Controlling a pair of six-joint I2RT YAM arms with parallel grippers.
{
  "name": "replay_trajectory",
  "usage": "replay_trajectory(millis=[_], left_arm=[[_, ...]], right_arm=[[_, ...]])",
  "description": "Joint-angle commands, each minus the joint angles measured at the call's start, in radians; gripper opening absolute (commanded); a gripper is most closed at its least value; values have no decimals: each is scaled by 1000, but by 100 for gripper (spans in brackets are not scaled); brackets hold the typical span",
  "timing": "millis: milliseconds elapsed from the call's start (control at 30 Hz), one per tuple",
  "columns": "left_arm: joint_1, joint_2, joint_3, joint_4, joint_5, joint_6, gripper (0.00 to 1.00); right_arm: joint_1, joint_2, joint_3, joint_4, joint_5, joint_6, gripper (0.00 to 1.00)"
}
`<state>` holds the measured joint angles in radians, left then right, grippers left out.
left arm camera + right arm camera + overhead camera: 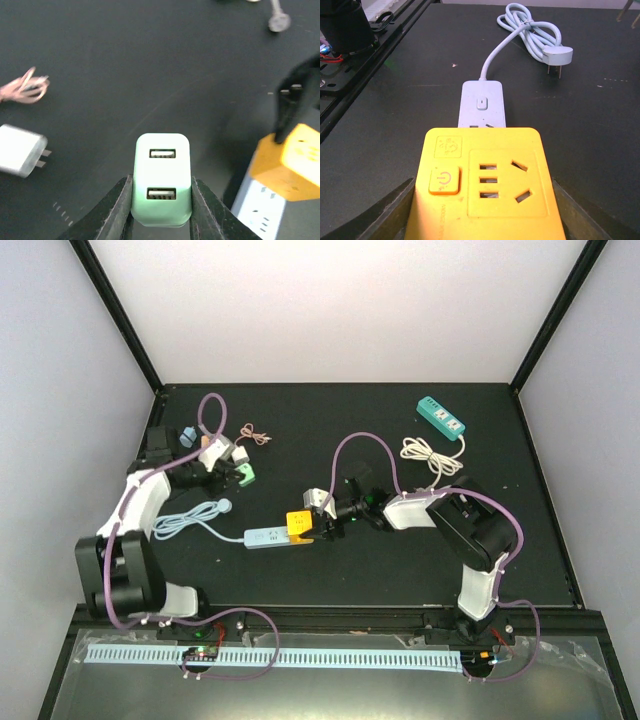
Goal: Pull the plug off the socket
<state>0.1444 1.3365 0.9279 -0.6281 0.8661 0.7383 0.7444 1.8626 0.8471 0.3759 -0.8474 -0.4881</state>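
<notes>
Clamps the right end effector (485, 215) on both sides of the yellow plug (485, 175), seated on the right end of the pale blue power strip (482, 102) at the middle of the table (400, 560). Holds a mint-green USB charger (162, 175) pinched in the left end effector (161, 212), left of and beyond the strip.

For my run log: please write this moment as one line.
left gripper: shut on green charger | right gripper: shut on yellow adapter | yellow adapter: sitting on power strip
</notes>
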Motion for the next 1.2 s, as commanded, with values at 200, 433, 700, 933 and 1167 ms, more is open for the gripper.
replay_trajectory(millis=[200,433,700,933,1167], left_arm=[[179,347,177,-28,-48,-147,11],[202,475,246,3,-73,-236,13],[202,599,350,-72,-122,-260,21],[202,632,371,-96,-206,-265,50],[202,525,336,-97,-218,-227,69]], right_arm=[[16,51,-17,-66,112,-14,2],[16,53,-17,-63,109,-11,2],[16,49,-23,-59,114,-12,2],[16,45,-26,-58,112,-13,2],[15,46,-25,-56,110,-14,2]])
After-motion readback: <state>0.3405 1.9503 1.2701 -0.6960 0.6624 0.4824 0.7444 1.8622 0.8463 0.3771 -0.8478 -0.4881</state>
